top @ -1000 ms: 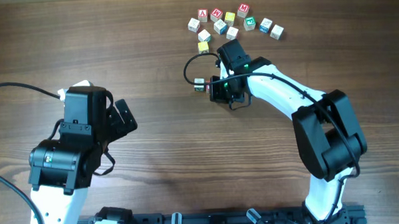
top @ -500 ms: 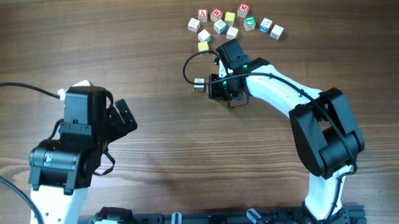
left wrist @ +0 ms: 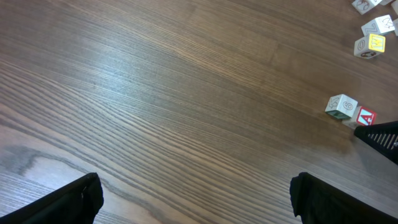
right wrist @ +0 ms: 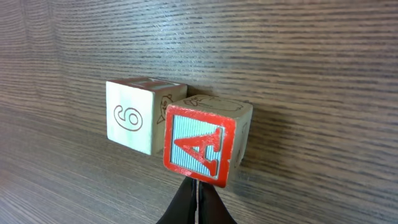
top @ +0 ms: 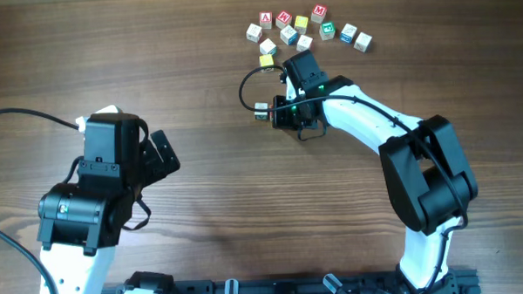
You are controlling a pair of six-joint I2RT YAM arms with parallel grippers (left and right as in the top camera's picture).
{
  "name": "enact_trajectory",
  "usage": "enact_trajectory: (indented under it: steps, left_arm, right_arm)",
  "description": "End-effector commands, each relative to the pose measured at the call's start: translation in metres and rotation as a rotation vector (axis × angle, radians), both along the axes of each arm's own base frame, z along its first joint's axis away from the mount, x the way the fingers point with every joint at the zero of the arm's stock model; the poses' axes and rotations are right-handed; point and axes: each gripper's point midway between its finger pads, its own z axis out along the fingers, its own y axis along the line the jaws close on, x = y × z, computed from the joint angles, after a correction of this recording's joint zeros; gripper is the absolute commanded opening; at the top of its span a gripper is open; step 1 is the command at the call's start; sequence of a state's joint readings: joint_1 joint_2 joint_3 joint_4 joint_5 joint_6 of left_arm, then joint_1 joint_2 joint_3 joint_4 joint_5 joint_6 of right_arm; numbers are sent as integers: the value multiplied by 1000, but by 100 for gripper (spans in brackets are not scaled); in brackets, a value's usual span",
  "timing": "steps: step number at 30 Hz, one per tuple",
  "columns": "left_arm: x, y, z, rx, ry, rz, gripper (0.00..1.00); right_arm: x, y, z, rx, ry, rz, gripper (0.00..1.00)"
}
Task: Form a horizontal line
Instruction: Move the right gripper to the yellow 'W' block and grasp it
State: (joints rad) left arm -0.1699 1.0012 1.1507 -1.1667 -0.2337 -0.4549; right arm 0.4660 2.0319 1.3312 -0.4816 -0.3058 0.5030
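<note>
A white cube with green marks and a 6 (right wrist: pixel 134 115) sits on the table. A red-framed A cube (right wrist: pixel 199 144) touches its right side, and the two make a short row (top: pixel 261 111). My right gripper (right wrist: pixel 197 186) is shut, its tips pressed together against the near face of the red A cube, holding nothing. Both cubes show in the left wrist view, the white one (left wrist: pixel 341 106) and the red one (left wrist: pixel 365 116). A yellow cube (top: pixel 266 61) lies apart, at the near-left of the loose cluster. My left gripper (left wrist: pixel 198 199) is open and empty, far to the left.
Several loose letter cubes (top: pixel 305 30) lie in a cluster at the back, behind the right arm (top: pixel 365 117). A black cable loop (top: pixel 246 91) curls by the right wrist. The left arm's body (top: pixel 97 188) fills the front left.
My right gripper has edged slightly back against the red A cube. The white cube and the left arm have not moved.
</note>
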Motion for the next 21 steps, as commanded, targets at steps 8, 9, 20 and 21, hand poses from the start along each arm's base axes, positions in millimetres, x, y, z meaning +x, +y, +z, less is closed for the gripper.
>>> enact_trajectory:
  steps: [8, 9, 20, 21]
  left_arm:
    - [0, 0, 1, -11, -5, 9, 100]
    - [0, 0, 1, -11, -5, 9, 100]
    - [0, 0, 1, -11, -5, 9, 100]
    - [0, 0, 1, -11, -5, 9, 100]
  right_arm:
    - [-21, -28, 16, -129, 27, -1, 4]
    - [-16, -35, 21, -164, -5, -20, 4]
    - [61, -45, 144, -180, -367, 26, 32]
    - [66, -37, 144, -157, -395, 62, 37]
